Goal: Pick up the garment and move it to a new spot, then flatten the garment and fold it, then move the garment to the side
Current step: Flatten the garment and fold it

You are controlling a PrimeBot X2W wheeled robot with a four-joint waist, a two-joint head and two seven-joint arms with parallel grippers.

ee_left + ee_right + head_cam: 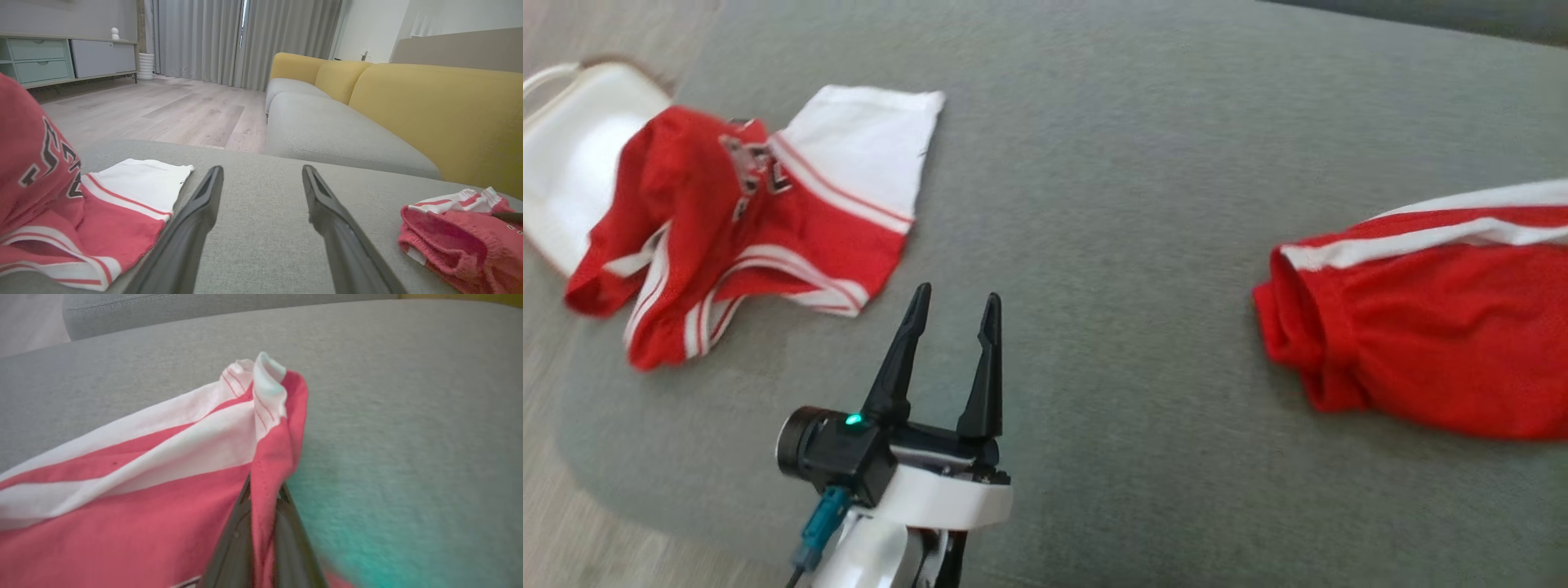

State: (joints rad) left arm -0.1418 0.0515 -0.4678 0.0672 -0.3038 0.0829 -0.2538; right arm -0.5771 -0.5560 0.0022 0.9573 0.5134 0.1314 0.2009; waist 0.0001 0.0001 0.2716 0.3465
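A red garment (pixel 1437 327) with white stripes lies bunched at the right of the grey cushion (pixel 1111 163). In the right wrist view my right gripper (pixel 264 486) is shut on a raised fold of this garment (pixel 143 498), red cloth pinched between its dark fingers. The same garment (pixel 449 241) shows at the lower right of the left wrist view. My left gripper (pixel 957 294) stands open over bare cushion near the front edge, holding nothing, its fingers (pixel 204 204) spread wide and apart from both pieces of clothing.
A second red and white garment (pixel 752 237) with lettering lies crumpled at the left, partly over a white basket (pixel 572 147); it also appears in the left wrist view (pixel 102 220). Beyond the cushion are a yellow-backed sofa (pixel 429 114) and wooden floor (pixel 163 110).
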